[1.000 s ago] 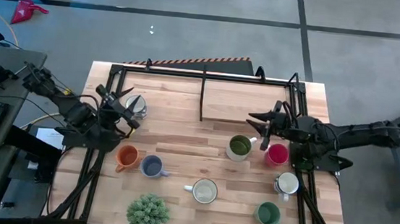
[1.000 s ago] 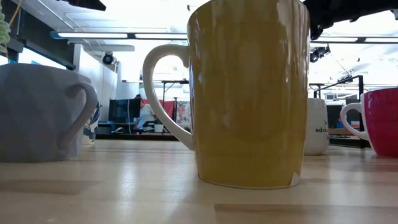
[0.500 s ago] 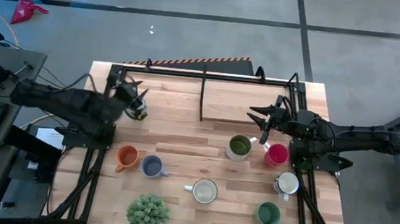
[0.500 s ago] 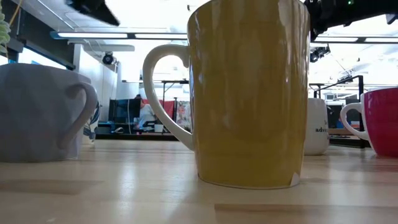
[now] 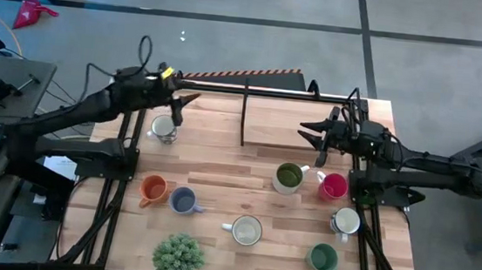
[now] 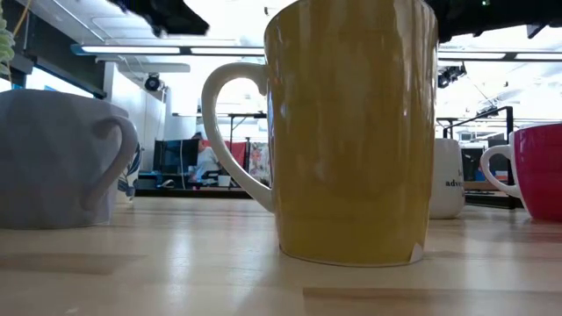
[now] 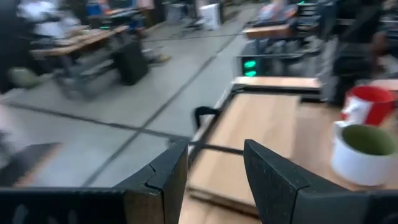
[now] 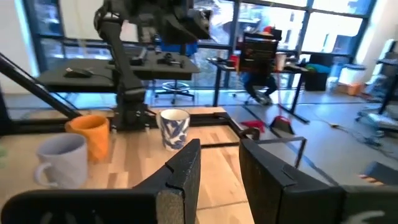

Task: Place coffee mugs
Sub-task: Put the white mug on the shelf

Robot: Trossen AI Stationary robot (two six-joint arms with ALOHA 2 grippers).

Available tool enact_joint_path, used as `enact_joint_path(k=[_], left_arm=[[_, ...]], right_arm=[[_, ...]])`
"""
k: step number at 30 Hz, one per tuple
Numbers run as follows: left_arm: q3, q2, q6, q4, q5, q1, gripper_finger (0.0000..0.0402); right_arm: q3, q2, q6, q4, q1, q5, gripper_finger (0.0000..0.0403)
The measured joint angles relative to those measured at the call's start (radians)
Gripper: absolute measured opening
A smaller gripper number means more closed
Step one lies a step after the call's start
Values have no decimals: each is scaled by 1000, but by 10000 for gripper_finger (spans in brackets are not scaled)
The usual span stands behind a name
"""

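Note:
Several coffee mugs stand upright on their bases on the wooden table (image 5: 221,164): a white patterned one (image 5: 163,128), orange (image 5: 153,188), blue-grey (image 5: 183,202), cream (image 5: 246,231), olive green (image 5: 288,177), magenta (image 5: 334,186), white (image 5: 345,221) and dark green (image 5: 324,258). My left gripper (image 5: 182,104) hangs open in the air at the far left, just beyond the patterned mug, with nothing between its fingers (image 7: 214,168). My right gripper (image 5: 304,132) is open and raised at the far right, beyond the olive green mug, and looks across at the patterned mug (image 8: 174,127).
A bushy potted plant (image 5: 178,258) stands at the near edge. A black metal frame (image 5: 245,109) runs round the table's far edge and sides, with one bar reaching onto the far middle. Bare wood lies in the table's middle between the mug groups.
My left gripper has swung away from the patterned mug toward the table's far edge, rising a little and turning until it points across the table to the right. The mug stays where it stood. My right gripper has drifted slightly toward the far edge.

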Motion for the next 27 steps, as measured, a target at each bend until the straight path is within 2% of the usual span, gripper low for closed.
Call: enact_joint_path(k=[3,8,13,19,23,27], left_arm=[[-46,81,-29,147,98,33,147],[-62,202,-28,297,111,-2,147],[-62,275,-13,297,107,-61,147],[-62,289,18,280,76,-94,147],[-62,289,18,279,69,-96,147],[-62,289,41,270,39,-96,147]], right_arm=[[35,40,1,-11,-49,-90,96],[133,158,-12,-157,-87,-133,96],[289,323,-73,-430,-73,-101,96],[475,511,-70,-789,-30,-56,96],[526,610,-44,-919,18,-86,96],[530,662,-4,-948,76,-98,96]])
